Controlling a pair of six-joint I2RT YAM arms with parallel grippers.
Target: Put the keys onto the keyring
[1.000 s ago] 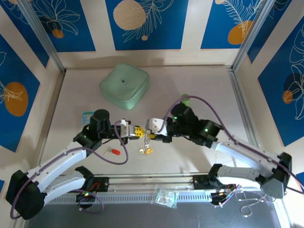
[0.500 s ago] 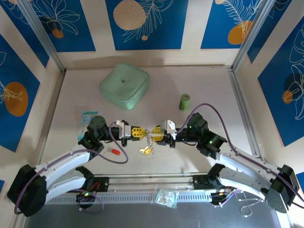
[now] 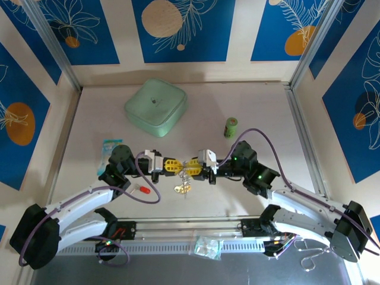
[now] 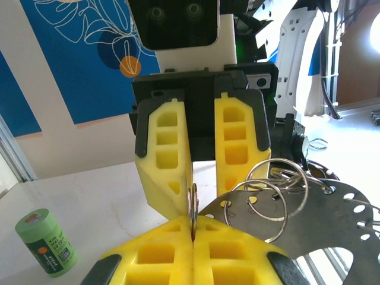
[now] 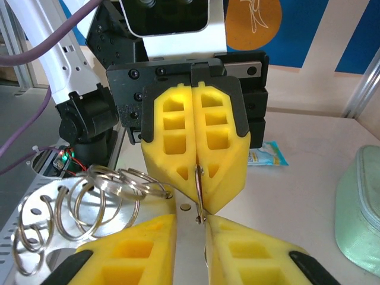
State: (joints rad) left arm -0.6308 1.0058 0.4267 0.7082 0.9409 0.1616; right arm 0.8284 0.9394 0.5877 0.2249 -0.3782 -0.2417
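Left tool (image 3: 178, 167) is pressed together, pinching a thin ring of the keyring (image 3: 185, 173) mid-counter (image 3: 231, 193). Right tool (image 3: 190, 166) meets it tip to tip, fingers slightly spread either side of that ring. Yellow key (image 3: 181, 189) sits just below the tools, and red key (image 3: 142, 189) lies beside the left arm.

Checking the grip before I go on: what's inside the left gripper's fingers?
A thin metal ring, edge-on, pinched between the left gripper's yellow pads. How far in it reaches is covered by the pads.
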